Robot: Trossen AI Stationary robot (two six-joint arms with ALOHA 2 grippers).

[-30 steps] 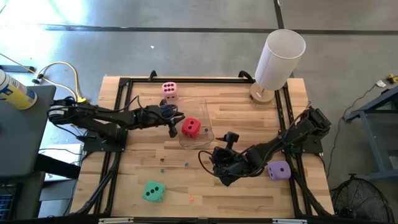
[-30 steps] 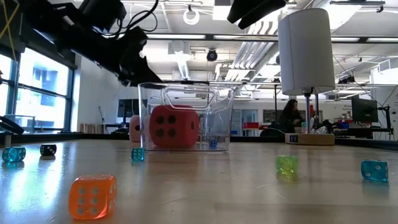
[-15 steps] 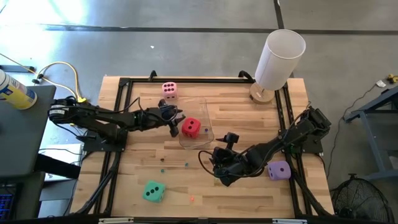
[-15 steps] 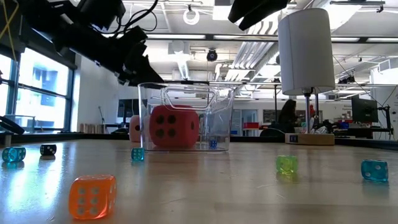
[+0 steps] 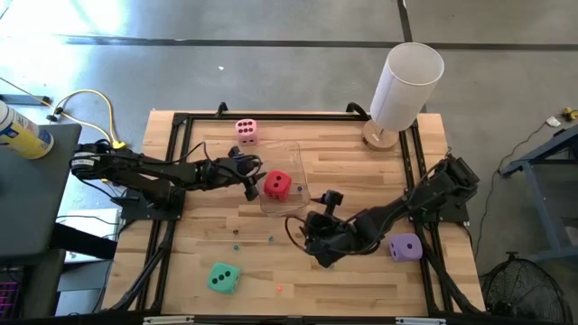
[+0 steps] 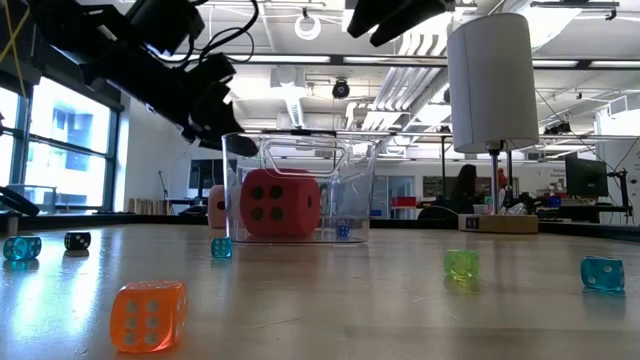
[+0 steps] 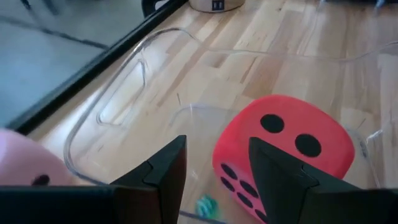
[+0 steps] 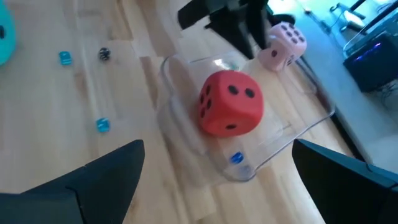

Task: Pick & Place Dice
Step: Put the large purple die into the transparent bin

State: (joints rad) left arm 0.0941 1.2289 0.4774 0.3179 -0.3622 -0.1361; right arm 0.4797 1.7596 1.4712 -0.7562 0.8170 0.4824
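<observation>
My left gripper [image 5: 252,176] hangs empty, fingers apart, beside the red die [image 5: 276,185] lying in the clear container [image 5: 291,153] at mid-table. The pink die [image 5: 246,131], toward the far edge, lies nearer this arm than my wide-open right gripper [image 5: 316,236].

The wooden table [image 5: 361,280] holds a clear box [image 5: 285,177] just past the left gripper's fingers [image 7: 165,171]. A pink die [image 5: 246,131], a teal die [image 5: 222,277], a purple die [image 5: 405,247], a white lamp [image 5: 401,92] and tiny beads [image 5: 237,244] sit on it too.
</observation>
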